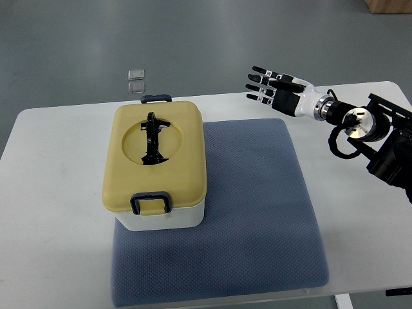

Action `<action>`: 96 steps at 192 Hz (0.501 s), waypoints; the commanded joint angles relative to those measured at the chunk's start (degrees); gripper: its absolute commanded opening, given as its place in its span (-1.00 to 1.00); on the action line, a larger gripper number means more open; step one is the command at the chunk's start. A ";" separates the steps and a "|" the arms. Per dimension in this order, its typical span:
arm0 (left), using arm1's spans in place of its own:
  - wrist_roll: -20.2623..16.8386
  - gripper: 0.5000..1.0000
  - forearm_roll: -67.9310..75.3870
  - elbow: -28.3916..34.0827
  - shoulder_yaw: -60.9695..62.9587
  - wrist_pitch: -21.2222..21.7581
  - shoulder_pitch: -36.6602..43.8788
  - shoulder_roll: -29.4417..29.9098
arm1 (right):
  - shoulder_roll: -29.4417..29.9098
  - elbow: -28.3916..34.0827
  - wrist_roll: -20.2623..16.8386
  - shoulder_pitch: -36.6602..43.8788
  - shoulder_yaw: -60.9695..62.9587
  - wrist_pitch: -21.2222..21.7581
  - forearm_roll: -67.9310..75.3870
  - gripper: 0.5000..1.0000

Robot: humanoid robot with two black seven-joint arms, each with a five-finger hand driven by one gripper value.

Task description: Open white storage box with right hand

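**Box closed, right hand waiting open**

Nearest my camera, the blue-grey mat [257,219] is lying across the white surface [51,174], its front edge reaching almost to the bottom of my view. Moving from the left, I am seeing the white storage box [158,215] sitting on the mat's left part, its yellow lid [122,174] closed, a dark handle [152,137] lying in the lid's round recess, and dark latches at the near and far ends. Beyond the surface, two small clear squares [136,80] are resting on the floor. Further right, the right hand [270,85] is hovering over the far edge, fingers spread toward the left, holding nothing, well apart from the box.
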 commanded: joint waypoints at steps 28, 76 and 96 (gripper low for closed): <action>-0.01 1.00 -0.02 -0.05 -0.02 0.00 -0.46 0.00 | -0.25 0.00 0.43 -0.06 0.00 -0.07 -0.18 0.73; -0.01 1.00 0.06 -0.13 -0.02 0.00 -0.46 0.00 | -0.77 0.00 1.31 0.11 -0.17 -0.07 -0.44 0.73; -0.01 1.00 0.06 -0.05 -0.02 0.00 -0.46 0.00 | -0.60 -0.09 1.40 1.08 0.00 -0.42 -2.99 0.73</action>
